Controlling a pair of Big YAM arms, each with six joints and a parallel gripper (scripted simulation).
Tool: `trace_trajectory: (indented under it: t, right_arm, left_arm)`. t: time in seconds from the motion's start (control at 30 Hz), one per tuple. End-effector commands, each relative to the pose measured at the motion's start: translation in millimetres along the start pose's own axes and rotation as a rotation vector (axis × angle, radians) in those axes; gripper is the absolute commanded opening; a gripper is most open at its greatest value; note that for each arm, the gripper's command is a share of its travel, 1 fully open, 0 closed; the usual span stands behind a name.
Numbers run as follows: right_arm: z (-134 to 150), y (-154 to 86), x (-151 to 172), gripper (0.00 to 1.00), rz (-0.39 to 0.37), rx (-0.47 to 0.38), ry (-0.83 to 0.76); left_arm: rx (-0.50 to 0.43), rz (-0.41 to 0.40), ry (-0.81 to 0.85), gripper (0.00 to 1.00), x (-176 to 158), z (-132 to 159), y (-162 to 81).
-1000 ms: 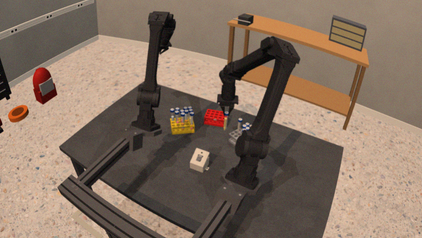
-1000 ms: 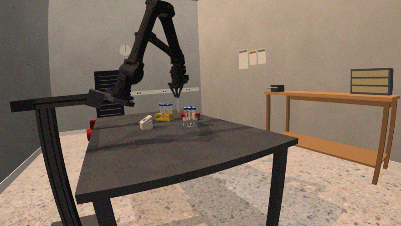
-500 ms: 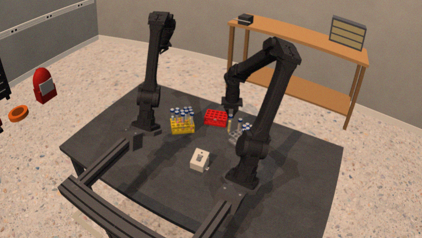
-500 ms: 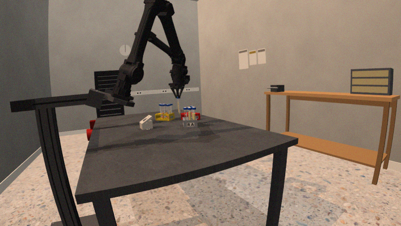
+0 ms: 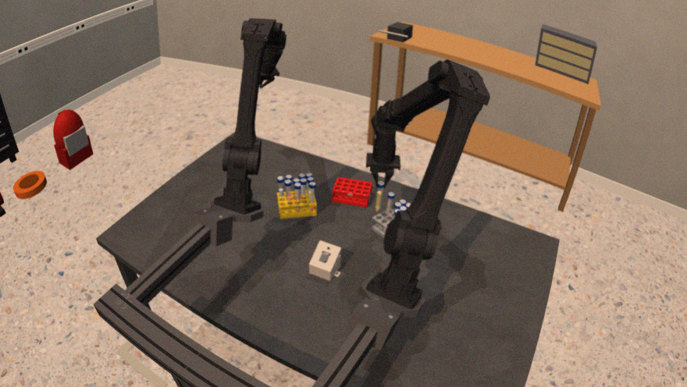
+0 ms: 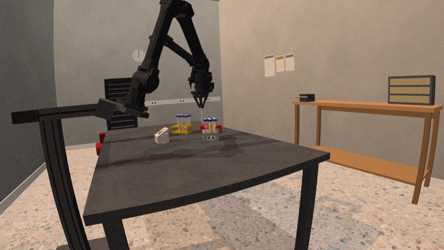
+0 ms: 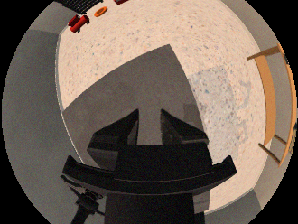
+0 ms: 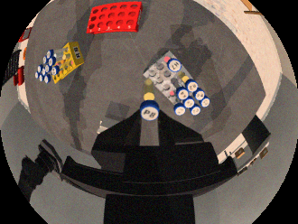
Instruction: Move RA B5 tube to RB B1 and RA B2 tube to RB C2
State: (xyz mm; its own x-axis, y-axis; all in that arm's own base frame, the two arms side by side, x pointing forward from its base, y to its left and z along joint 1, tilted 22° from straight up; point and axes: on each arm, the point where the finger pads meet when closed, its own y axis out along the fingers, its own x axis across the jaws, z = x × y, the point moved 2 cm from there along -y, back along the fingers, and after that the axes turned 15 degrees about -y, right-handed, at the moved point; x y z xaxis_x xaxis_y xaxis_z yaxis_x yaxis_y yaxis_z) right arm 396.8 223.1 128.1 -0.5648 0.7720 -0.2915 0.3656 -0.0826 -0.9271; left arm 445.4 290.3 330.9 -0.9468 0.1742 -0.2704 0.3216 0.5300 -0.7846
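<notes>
Right tool [image 5: 380, 179] [image 6: 201, 106] [image 8: 149, 112] is pinching a blue-capped tube [image 5: 379, 199] [image 6: 201, 115] [image 8: 150, 109] by its cap, and the tube hangs about upright below it, clear of any well. Cap looks like it reads "P8"; can't tell which well it belongs to.

What matters imo: in the right wrist view the grey rack RA [image 5: 376, 229] [image 6: 210, 137] [image 8: 169, 53] is near, ahead and to the tool's right, while the yellow rack RB [image 5: 295, 211] [image 6: 182, 131] [image 8: 73, 51] sits well off to its left. If this is one of the two to move, I'd swing left with the tube's long axis kept vertical. Risk: clipping the capped tubes crowding RB.

Left tool [image 5: 265, 83] [image 7: 149, 110] is spread partway with nothing in it, away from the racks, so the right one is nearer.

Materials: clear tube with pale yellow contents and a round cap, racks that look like glossy plastic with round wells (red one [image 5: 352, 197] [image 6: 202, 128] [image 8: 113, 30] too), and a matte dark table [image 5: 269, 288] [image 6: 202, 161] [image 7: 149, 81] [image 8: 226, 68].
</notes>
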Motion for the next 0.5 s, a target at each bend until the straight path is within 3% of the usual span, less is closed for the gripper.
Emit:
trace_trajectory:
  t: [0.0, 0.47]
  right_arm:
    - [-21.3, -8.2, -12.6, 0.00, 0.002, -0.020, 0.000]
    - [-31.1, -9.1, -30.5, 0.00, 0.003, -0.020, -0.001]
  left_arm:
    - [-0.024, 0.029, -0.013, 0.30, -8.2, -12.6, -12.6]
    - [-0.024, 0.029, -0.013, 0.30, -8.2, -12.6, -12.6]
